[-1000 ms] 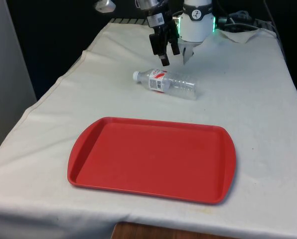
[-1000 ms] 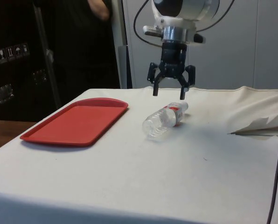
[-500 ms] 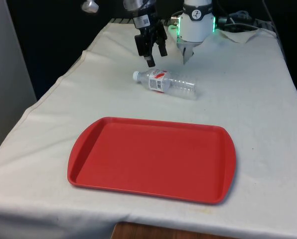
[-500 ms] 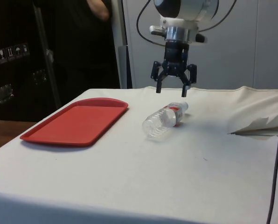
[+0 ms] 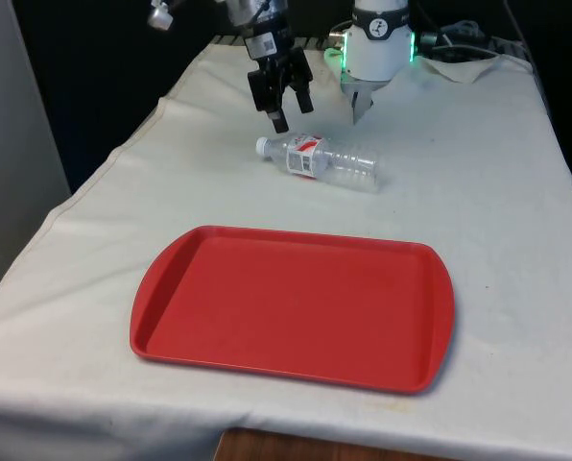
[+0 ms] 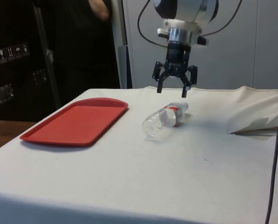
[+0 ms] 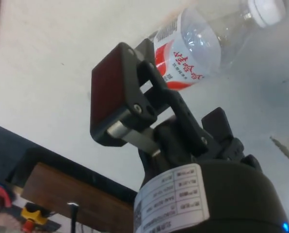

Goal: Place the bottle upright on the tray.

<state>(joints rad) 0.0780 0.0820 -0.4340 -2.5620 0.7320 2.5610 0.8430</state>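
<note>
Side view, middle of the frame: the bottle (image 6: pixel 165 120) lies on its side on the white-clothed surface (image 6: pixel 129 177), cap end pointing away toward the back wall, clear body toward the camera; it rests apart from the red tray (image 6: pixel 76 121), which sits at the left of the frame with nothing on it; so the task is at its start, the bottle not yet lifted. The pincer (image 6: pixel 175 91) hangs in the upper middle of the frame, above the cap end and not touching it, its two fingers spread with nothing between them; that spread suits a descent over the bottle. In the front view the bottle (image 5: pixel 320 159) lies across the upper middle of the frame, white cap toward the frame's left, and the pincer (image 5: pixel 283 110) hovers just above and right of that cap, pointing down; the tray (image 5: pixel 296 307) fills the lower middle. A grip near the neck would probably let the bottle swing upright when raised; its round, smooth body may roll if nudged.
</note>
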